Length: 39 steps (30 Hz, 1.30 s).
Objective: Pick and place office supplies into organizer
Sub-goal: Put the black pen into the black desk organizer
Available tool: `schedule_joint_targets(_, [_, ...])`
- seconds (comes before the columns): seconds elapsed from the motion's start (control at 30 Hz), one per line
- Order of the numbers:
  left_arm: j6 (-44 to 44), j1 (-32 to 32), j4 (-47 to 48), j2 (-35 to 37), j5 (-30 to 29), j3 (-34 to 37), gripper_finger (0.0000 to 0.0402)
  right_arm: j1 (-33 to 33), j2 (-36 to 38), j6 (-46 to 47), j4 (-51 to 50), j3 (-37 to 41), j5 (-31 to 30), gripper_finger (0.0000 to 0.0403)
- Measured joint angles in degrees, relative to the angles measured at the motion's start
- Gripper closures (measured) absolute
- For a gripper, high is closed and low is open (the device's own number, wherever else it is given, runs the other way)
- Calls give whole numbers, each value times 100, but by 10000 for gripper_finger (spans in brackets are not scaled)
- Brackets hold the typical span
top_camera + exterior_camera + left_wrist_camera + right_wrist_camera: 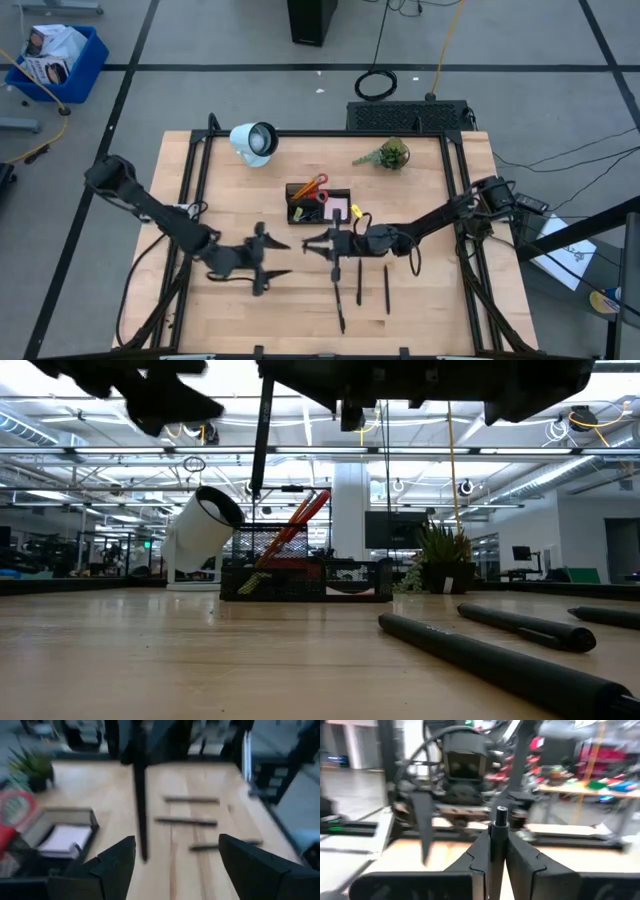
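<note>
My right gripper (333,243) is at mid-table, above the wood, shut on a black pen (262,440) that hangs upright. My left gripper (283,258) faces it from the table's left, open, its fingers (112,865) apart with nothing between them. The held pen (140,795) hangs just beyond those fingers. The black organizer (318,203) stands farther back with red-handled scissors (312,187), a pink pad (337,210) and a small yellow piece (355,212). Three more black pens (360,284) lie flat on the table nearer the front edge. My right gripper pinches the pen between its two fingers (475,860), close below the pen's upper end (500,815), which sticks up above them. The fingers come roughly level from the table's right and lie across the pen. The pen hangs upright, its lower end (144,856) clear of the table.
A white round lamp (253,142) stands on its base at the back left, and a small green plant (390,155) stands at the back right. A black mesh panel (408,115) sits behind the table. Bare wood lies left of the organizer and before the left gripper.
</note>
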State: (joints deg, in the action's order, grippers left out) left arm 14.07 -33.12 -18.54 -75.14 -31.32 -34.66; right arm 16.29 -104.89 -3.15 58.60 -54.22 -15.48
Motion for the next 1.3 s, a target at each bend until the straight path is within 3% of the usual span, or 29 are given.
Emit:
schedule_joint_targets(0.17, [-174,-238,-618,910,-754,820,101,-310,1,-546,457,-8,-245,364])
schedule_joint_targets(0.4, [-17,-254,-1324,1543,-785,1629,110,-1044,1,-783,439,-301,-250,366])
schedule_joint_targets(0.67, [-172,-267,-1504,1558,-730,1727,108,-1815,-156,-843,-828,-1148,187,365])
schedule_joint_targets(1.17, [-275,-302,-1607,1561,-617,1725,115,-2259,-1409,-509,-613,-1456,520,358])
schedule_joint_targets(1.3, [-244,-302,-1606,1561,-540,1725,116,-2232,-1510,-503,-534,-1456,733,334])
